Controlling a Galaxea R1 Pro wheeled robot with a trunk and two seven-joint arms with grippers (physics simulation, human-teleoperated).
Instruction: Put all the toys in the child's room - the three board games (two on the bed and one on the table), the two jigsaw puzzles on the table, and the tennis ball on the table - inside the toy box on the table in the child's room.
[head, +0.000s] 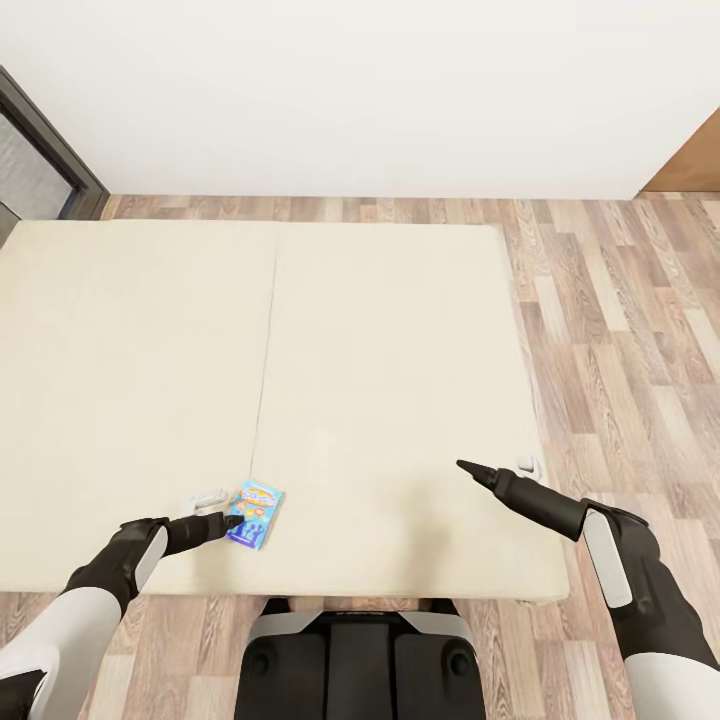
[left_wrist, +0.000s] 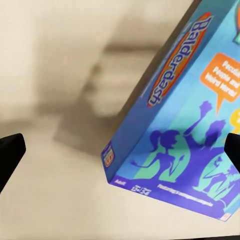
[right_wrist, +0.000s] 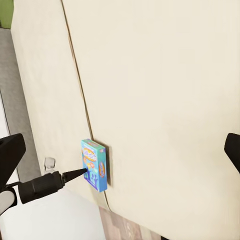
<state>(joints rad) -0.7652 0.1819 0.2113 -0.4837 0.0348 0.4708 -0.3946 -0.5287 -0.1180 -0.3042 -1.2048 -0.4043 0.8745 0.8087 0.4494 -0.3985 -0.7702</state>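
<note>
Nearest my trunk, on the front edge of the wide beige-mattressed bed (head: 380, 330), lies the small flat blue board game box (head: 256, 512) lettered "Balderdash". My left gripper (head: 232, 521) points at its near-left side, black fingers (left_wrist: 9, 157) spread wide apart, with one tip at the box in the right wrist view. My right gripper (head: 466, 466) hovers over bare mattress well to the right, fingers apart, holding nothing. Beyond the bed, wood-plank floor (head: 610, 300) meets a white wall (head: 360, 90).
</note>
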